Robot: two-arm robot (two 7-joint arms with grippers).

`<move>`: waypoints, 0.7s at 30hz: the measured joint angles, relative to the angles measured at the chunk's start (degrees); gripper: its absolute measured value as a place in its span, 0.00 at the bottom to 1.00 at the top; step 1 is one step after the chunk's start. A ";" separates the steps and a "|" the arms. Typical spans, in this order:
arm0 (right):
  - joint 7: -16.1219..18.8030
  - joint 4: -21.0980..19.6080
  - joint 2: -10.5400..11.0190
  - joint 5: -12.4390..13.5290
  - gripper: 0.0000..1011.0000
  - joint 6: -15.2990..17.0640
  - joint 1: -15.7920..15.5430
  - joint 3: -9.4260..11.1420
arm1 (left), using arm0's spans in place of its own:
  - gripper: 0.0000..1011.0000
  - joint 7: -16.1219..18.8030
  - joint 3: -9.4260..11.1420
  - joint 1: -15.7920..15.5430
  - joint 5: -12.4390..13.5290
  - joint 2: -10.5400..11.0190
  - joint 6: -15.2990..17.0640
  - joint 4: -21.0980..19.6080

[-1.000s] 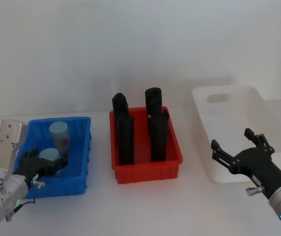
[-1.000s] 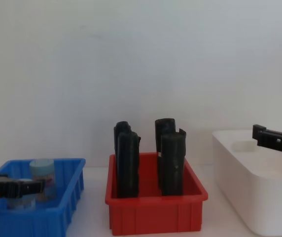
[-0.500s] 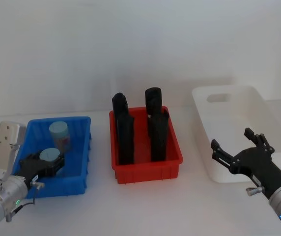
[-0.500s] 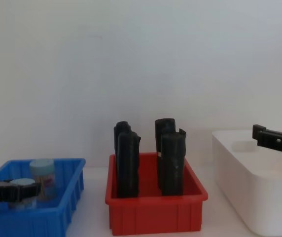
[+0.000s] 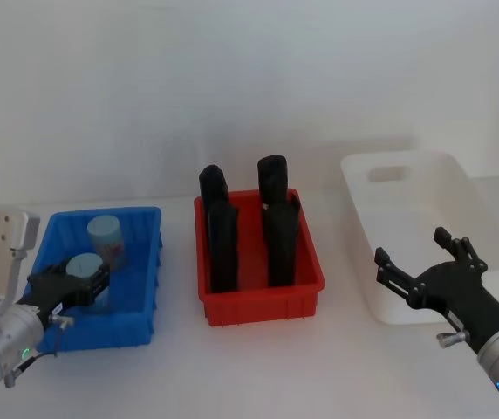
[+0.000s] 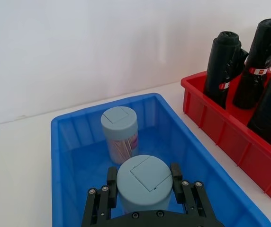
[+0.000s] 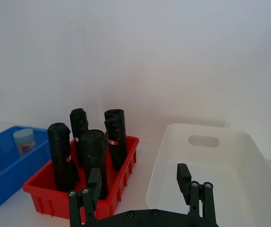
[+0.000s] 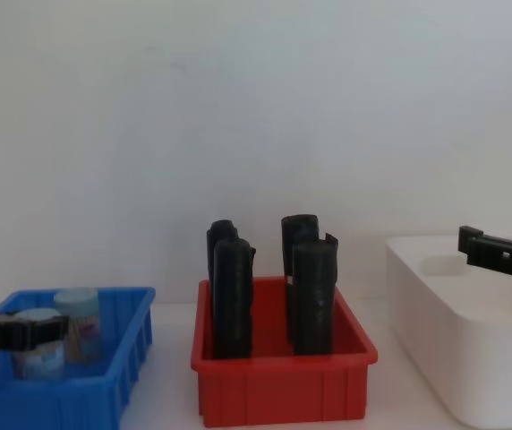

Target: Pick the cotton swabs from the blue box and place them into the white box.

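In the blue box, my left gripper is shut on a cotton swab jar with a pale teal lid. The left wrist view shows that lid with a finger pressed against each side. A second cotton swab jar stands upright farther back in the blue box. The white box sits at the right. My right gripper hovers open and holding nothing near the white box's front left corner.
A red bin holding several tall black rolls stands between the blue box and the white box. A plain white wall runs behind the table. Bare table lies in front of the bins.
My left gripper has shifted slightly left and closed on the jar. The right arm has not moved.
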 joint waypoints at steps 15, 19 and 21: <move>0.00 0.00 0.00 0.00 0.99 0.00 0.00 0.00 | 0.66 -1.95 -1.14 1.58 0.55 1.96 3.63 -10.04; 0.00 0.00 0.00 0.00 0.99 0.00 0.00 0.00 | 0.66 -3.70 -1.31 1.64 0.54 2.39 5.16 -12.49; 0.00 0.00 0.00 0.00 0.99 0.00 0.00 0.00 | 0.66 -4.86 -1.36 1.62 0.44 2.58 6.09 -13.73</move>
